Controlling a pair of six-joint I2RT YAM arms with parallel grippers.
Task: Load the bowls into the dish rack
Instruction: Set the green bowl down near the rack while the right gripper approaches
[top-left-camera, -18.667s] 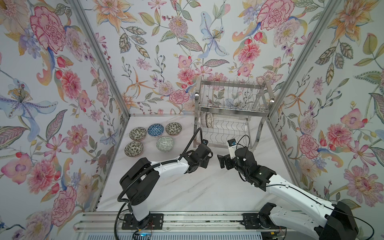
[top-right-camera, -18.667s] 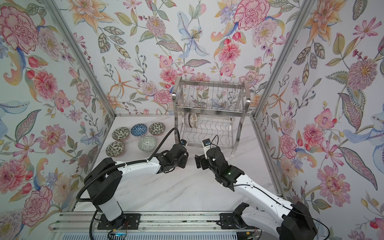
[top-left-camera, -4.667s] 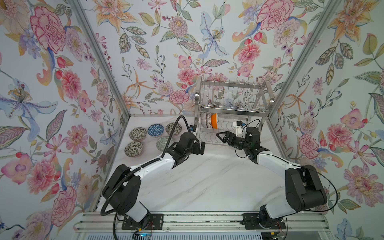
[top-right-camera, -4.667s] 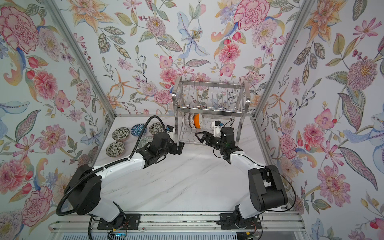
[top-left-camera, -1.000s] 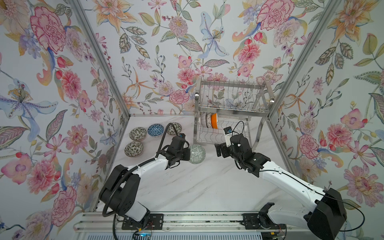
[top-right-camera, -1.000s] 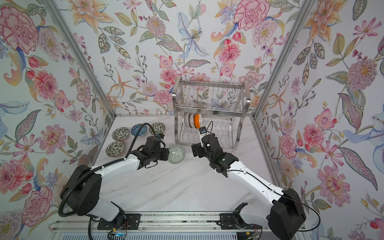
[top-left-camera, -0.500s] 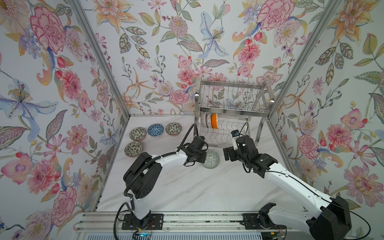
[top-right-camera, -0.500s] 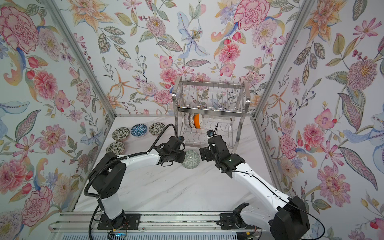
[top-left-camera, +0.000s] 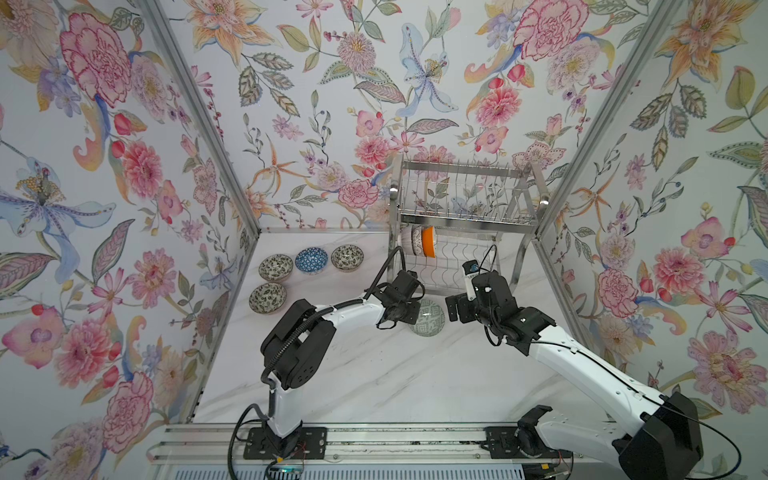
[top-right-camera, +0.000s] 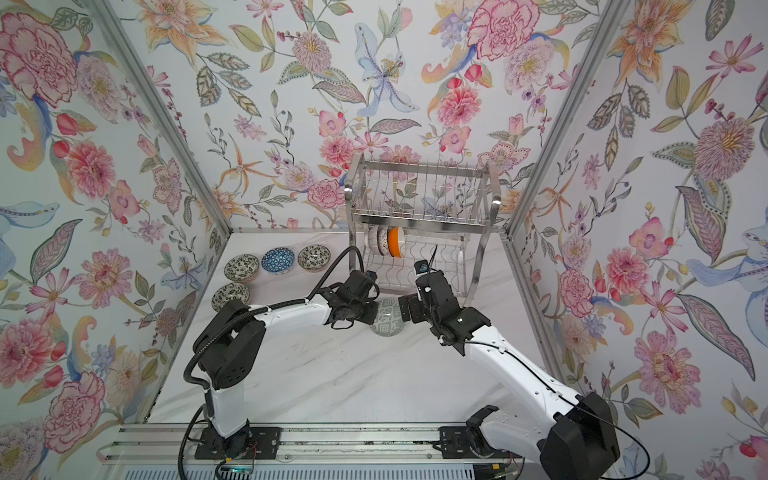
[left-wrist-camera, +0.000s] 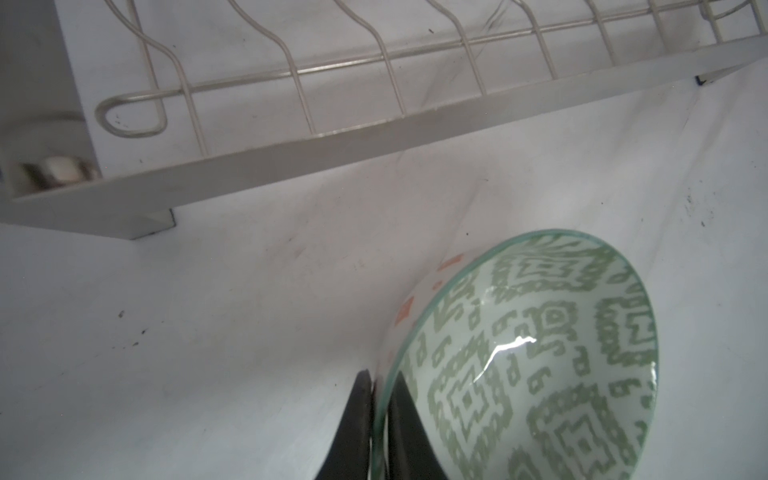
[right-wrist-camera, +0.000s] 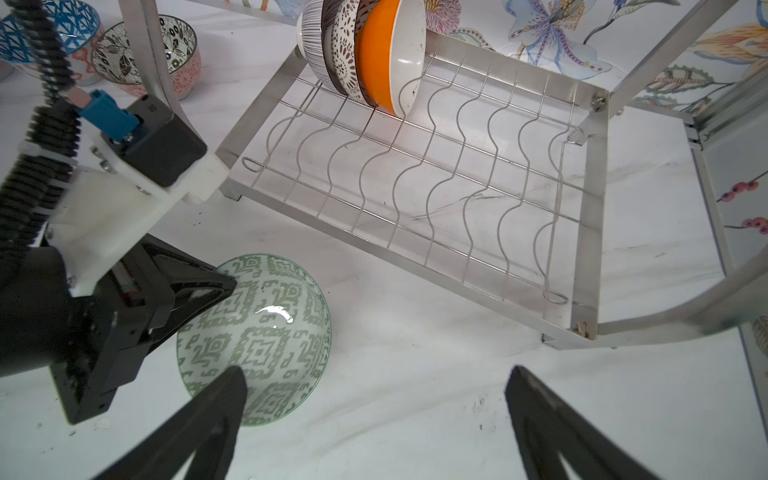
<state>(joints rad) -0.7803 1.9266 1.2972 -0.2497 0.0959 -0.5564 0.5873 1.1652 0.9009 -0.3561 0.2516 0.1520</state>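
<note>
We see flowered walls closing in a white marbled bench on three sides. At the back right of the bench in both top views stands the dish rack, two tiers of shiny wire.

The left arm reaches in from the lower left and the right arm from the lower right. Their ends are near each other, just in front of the rack's lower tier.

At the left end of that tier three bowls stand on edge, pressed together: a striped bowl, a speckled bowl and an orange bowl.

On the bench at centre left in a top view, three black-and-white bowls and a blue bowl sit upright, well apart from the arms.

The green bowl is between the two arms, near the rack's front bar. It is tilted on its side, with its patterned inside turned toward the right arm. Whether it touches the bench we cannot tell.

The left fingers are clamped on its rim, one inside and one outside. The right fingers stand wide apart with nothing between them, and one of them overlaps the bowl's edge in the right wrist view.
</note>
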